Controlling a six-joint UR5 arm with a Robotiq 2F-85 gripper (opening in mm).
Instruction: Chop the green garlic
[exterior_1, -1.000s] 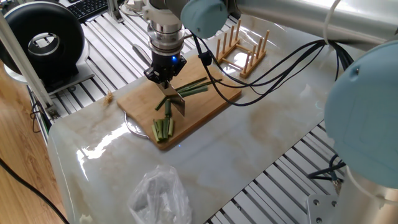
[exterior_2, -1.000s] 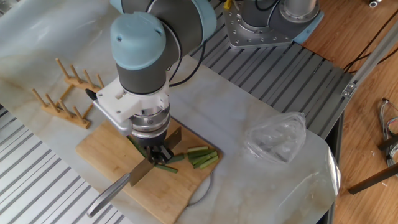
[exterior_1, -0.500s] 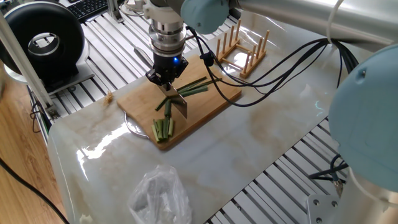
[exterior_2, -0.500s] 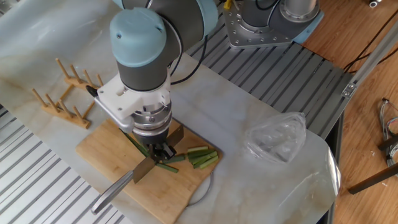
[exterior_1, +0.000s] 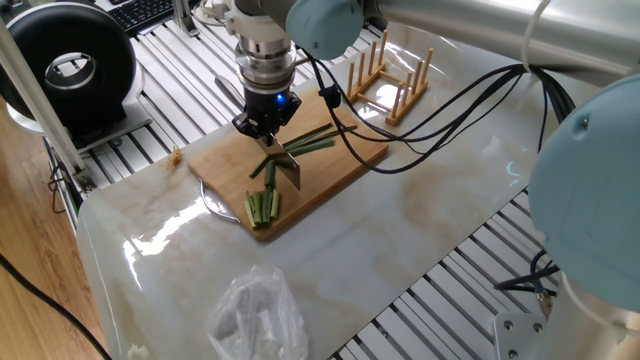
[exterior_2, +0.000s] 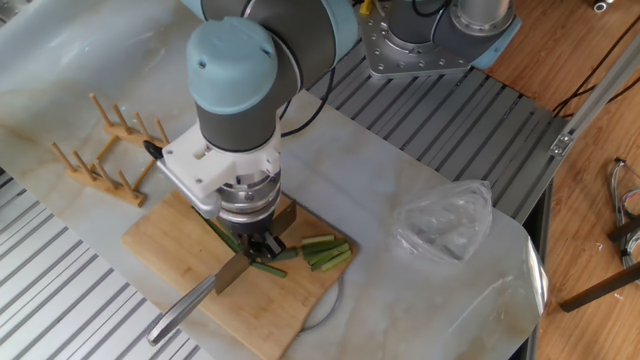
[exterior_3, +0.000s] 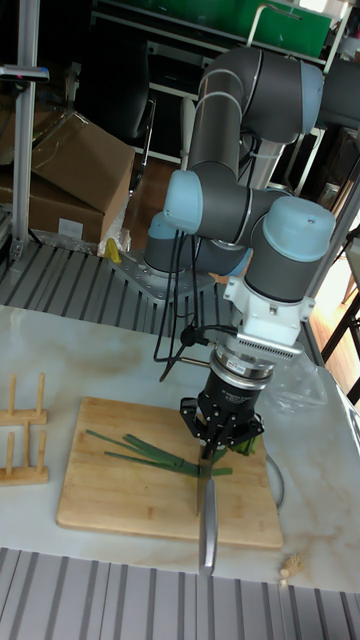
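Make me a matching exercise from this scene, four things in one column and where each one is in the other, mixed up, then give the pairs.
Things:
1. knife
2. green garlic
3. plastic bag
4. wooden rack

Places:
A. off the board, on the marble
B. held in the gripper
C. beyond the board's far end
D. lying on the board

Pairs: 1-B, 2-D, 3-A, 4-C
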